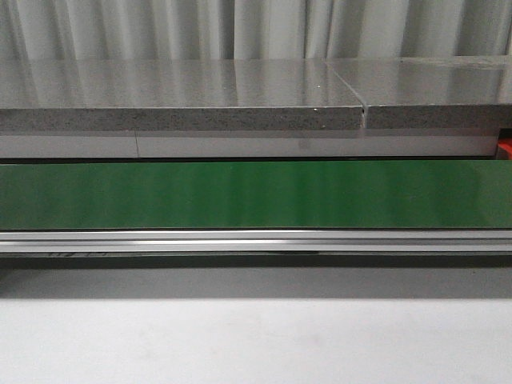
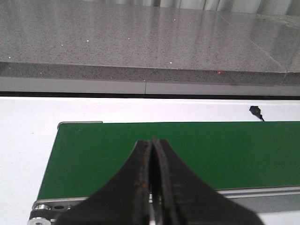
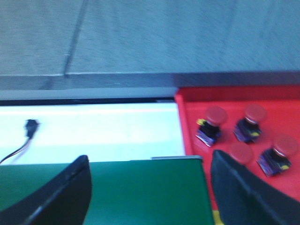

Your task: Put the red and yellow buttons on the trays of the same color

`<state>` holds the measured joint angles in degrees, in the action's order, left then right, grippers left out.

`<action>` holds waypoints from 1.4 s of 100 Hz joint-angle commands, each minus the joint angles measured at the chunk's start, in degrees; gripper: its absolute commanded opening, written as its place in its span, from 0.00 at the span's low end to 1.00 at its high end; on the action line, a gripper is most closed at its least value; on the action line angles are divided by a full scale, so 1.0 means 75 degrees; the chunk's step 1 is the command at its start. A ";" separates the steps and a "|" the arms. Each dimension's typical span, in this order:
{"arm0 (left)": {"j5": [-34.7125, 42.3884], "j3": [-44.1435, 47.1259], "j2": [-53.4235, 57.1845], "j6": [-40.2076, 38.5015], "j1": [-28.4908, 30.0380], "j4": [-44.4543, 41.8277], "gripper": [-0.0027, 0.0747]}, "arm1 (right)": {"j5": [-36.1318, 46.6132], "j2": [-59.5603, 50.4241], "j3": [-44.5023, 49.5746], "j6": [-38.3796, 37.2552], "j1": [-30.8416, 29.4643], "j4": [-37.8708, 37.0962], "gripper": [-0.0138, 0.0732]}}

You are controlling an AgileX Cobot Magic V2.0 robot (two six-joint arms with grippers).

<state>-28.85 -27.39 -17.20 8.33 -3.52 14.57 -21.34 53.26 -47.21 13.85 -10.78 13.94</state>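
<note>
Nearest in the front view is a bare white tabletop (image 1: 256,336), then an aluminium rail (image 1: 256,240) and the green conveyor belt (image 1: 256,194) running from edge to edge, with nothing riding on it. Behind it stands a grey speckled stone counter (image 1: 184,100), and past that a pale curtain (image 1: 240,28).

The left gripper (image 2: 152,143) hangs over the near edge of the belt close to its end roller, fingers pressed together with nothing between them.

The right gripper (image 3: 147,173) sits over the belt's other end, fingers spread wide and empty. Just beyond that end lies the red tray (image 3: 187,122), against the counter's front edge. In it rest four red buttons (image 3: 211,124), as best I can tell through the blur, clustered near the tray's belt-side edge. A thin black cable (image 3: 28,131) lies on the white surface beside the tray.
</note>
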 commanded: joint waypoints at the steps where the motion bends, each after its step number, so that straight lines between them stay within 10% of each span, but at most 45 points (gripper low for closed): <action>1: 0.0535 -0.0207 -0.0063 -0.0004 -0.0068 0.0129 0.01 | 0.0180 -0.0490 -0.0193 0.0331 0.0272 0.0015 0.77; 54: 0.0535 -0.0207 -0.0063 -0.0004 -0.0068 0.0129 0.01 | -0.0586 -0.3501 0.1580 0.0552 0.0441 0.0031 0.74; 94: 0.0535 -0.0207 -0.0063 -0.0004 -0.0068 0.0129 0.01 | -0.1663 -0.5056 0.2476 0.0552 0.0441 0.0112 0.01; 140: 0.0535 -0.0207 -0.0063 -0.0004 -0.0068 0.0129 0.01 | -0.1856 -0.5056 0.2476 0.0552 0.0441 0.0148 0.02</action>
<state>-28.85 -27.39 -17.20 8.33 -3.52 14.57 -38.93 14.82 -27.20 17.39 -7.45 14.17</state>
